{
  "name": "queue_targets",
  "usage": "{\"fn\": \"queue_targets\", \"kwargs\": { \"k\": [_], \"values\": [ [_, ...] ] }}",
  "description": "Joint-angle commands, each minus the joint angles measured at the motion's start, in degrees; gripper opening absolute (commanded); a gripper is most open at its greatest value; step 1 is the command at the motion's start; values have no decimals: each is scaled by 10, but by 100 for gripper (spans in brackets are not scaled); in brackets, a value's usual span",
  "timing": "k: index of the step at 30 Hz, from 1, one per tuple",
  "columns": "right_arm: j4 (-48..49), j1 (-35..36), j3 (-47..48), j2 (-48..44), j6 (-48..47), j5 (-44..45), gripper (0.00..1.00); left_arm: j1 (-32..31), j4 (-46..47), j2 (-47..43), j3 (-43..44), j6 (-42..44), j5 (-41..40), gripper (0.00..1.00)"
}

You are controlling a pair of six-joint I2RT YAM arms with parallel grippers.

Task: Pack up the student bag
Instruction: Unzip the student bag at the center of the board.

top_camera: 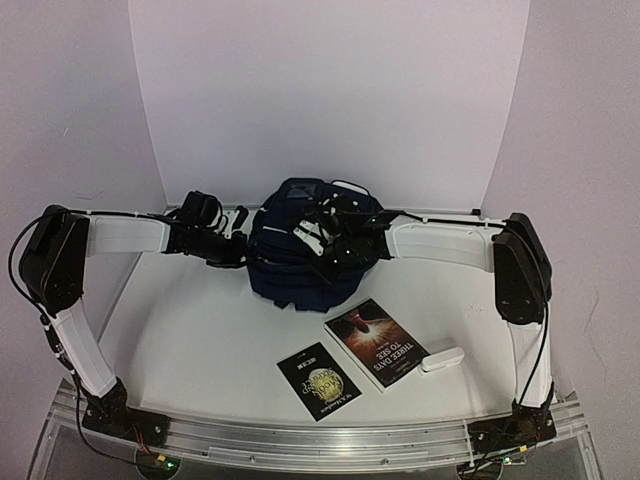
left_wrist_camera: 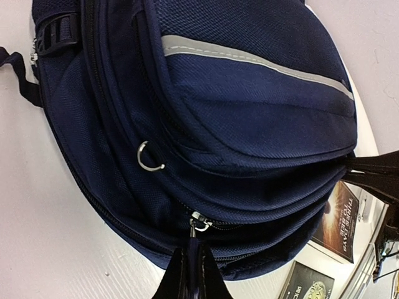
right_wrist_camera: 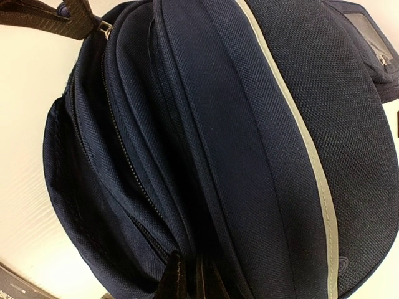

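Pinching from both sides, I have the student bag [top_camera: 295,265] between my two pincers. It lies on the white table [top_camera: 190,340], just above the middle of the overhead view.

My left pincer [left_wrist_camera: 192,265] is closed on the bag. Its fingers meet at the bottom centre of the left wrist view around the dark pull tab [left_wrist_camera: 194,242] of a zip slider [left_wrist_camera: 199,222], whose metal shows just above my fingertips. Up and left of the slider a small metal ring [left_wrist_camera: 149,157] hangs on the bag's side. The pale stripe [left_wrist_camera: 249,59] runs across the upper right of that view.

My right pincer [right_wrist_camera: 193,271] is closed tight as well, at the bottom centre of the right wrist view, with its tips pressed into the bag's seam beside a zip line. A thin dark strip sits between the fingers, but I cannot tell whether it is a fold of fabric or another pull tab. In that same view my left pincer shows in the upper left corner with the slider at its tip, and the grey label [right_wrist_camera: 368,34] sits in the upper right corner.

Below the bag in the overhead view, near it but not touching, lies a book with a dark reddish cover [top_camera: 375,342]. A black book with a gold disc [top_camera: 318,380] lies to its lower left, and a small white box [top_camera: 441,359] sits just beside its right edge.
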Motion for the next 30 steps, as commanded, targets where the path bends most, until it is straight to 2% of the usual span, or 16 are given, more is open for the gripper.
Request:
{"fn": "queue_targets", "kwargs": {
  "k": [1,5,10,16,25,30],
  "values": [
    [-15,2,-8,-63,8,6,0,33,7,-16,5,-25,-88,0],
    [-15,-6,-20,-71,5,14,0,67,19,-16,-12,-61,-139,0],
    [-15,-15,-36,-76,2,8,0,92,56,-11,-23,-84,-119,0],
    [-16,-12,-5,-36,34,-36,0,98,57,41,38,-96,-131,0],
    [-34,1,151,66,70,-67,0,115,21,106,133,-94,-142,0],
    [-38,3,142,61,57,-62,0,141,15,156,176,-96,-117,0]
  ]
}}
